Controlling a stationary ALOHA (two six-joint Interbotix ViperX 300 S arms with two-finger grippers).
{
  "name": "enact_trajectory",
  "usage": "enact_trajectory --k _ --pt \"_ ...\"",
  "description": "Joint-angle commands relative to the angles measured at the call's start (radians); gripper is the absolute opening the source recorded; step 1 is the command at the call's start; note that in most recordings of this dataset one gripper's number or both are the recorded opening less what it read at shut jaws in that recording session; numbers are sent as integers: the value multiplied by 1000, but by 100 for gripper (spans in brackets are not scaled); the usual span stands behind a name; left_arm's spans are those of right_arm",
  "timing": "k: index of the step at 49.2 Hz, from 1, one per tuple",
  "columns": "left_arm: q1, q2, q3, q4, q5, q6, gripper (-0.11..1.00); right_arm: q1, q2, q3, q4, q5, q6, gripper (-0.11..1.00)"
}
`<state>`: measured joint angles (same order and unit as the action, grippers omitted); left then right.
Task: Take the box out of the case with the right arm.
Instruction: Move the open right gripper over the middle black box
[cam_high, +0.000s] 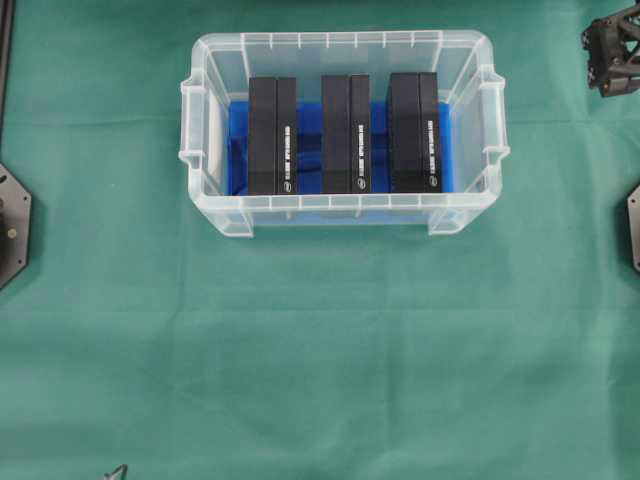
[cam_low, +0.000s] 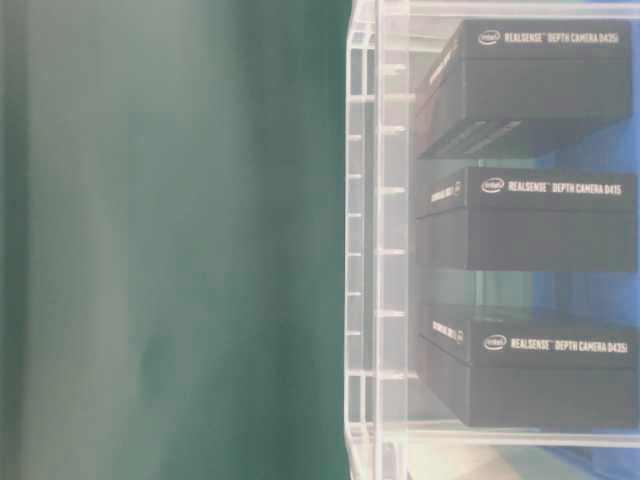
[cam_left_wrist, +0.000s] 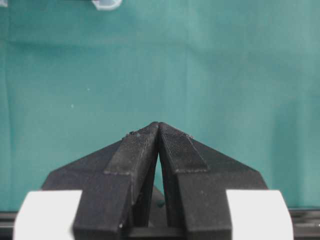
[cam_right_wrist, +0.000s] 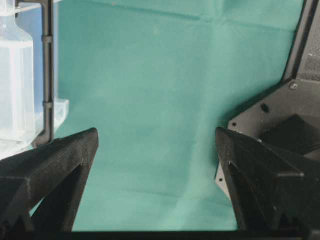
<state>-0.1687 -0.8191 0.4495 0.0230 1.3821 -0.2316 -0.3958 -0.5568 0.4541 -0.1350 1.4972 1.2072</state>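
The clear case (cam_high: 340, 212) stands at the back middle of the green cloth, its bottom lined in blue. Three black boxes stand on edge inside it: a left box (cam_high: 272, 135), a middle box (cam_high: 345, 132) and a right box (cam_high: 414, 130). White lettering shows on their sides (cam_low: 530, 225). My right gripper (cam_right_wrist: 156, 137) is open with only cloth between its fingers, well to the right of the case, whose wall (cam_right_wrist: 17, 90) shows at the far left. The arm's black lattice end (cam_high: 612, 52) sits in the top right corner. My left gripper (cam_left_wrist: 158, 125) is shut on nothing, over bare cloth.
A green cloth (cam_high: 320, 360) covers the whole table. Black base plates sit at the left edge (cam_high: 10, 225) and the right edge (cam_high: 633, 225). A black plate (cam_right_wrist: 270, 115) lies close to the right gripper's right finger.
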Motion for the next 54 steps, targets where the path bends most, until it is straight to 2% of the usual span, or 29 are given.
enact_trajectory --k 1,18,28,39,45,54 --pt "-2 3 -25 14 5 3 2 -3 -8 -9 -3 -2 -2 93" --pt "5 -5 -25 18 14 3 2 -3 3 -15 -3 -8 6 93" --pt "5 -3 -25 18 14 3 2 0 80 -60 12 -40 34 93" --pt "5 -5 -25 18 18 3 2 75 236 -178 18 -101 138 93" --pt "5 -2 -25 18 28 3 2 130 339 -279 6 -112 196 93" --pt "5 0 -25 18 44 5 2 179 486 -440 -3 -110 215 93"
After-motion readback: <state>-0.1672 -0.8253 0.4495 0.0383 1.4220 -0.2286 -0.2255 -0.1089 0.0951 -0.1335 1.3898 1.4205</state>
